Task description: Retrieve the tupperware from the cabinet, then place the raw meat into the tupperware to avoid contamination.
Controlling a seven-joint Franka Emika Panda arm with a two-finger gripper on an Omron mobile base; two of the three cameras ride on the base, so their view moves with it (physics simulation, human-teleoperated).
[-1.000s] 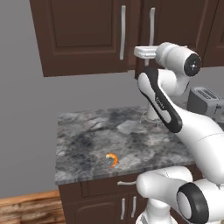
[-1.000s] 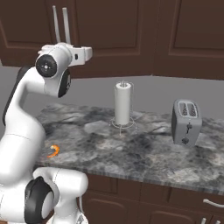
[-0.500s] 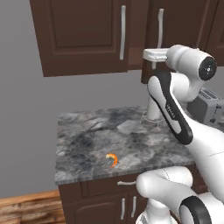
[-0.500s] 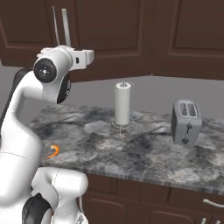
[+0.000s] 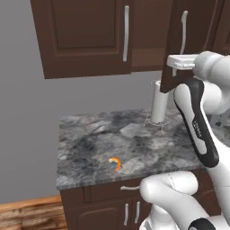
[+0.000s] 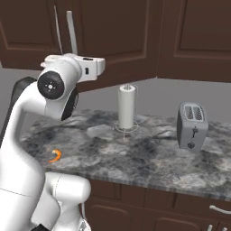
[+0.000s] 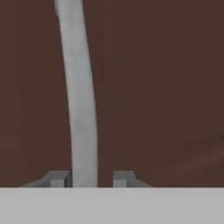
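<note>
Cabinet [image 5: 85, 36] door [image 5: 197, 40] — stiff, hinged, bound to swing on an arc — is best taken by its handle [image 5: 183, 31]. In the left view it stands ajar, where a second ago it was less open; the shrimp [image 5: 116, 164] lies on the counter [image 5: 85, 143], well apart. The right view has the shrimp [image 6: 55, 156] unmoved. In the hand view the gripper [image 7: 91, 178] straddles the handle [image 7: 81, 109], jaws slightly parted — one tip touching, the other clear. The tupperware is hidden, likely inside.

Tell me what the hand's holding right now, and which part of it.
The hand straddles the cabinet door's bar handle near its lower end; whether it grips or just brackets the bar cannot be told.
</note>
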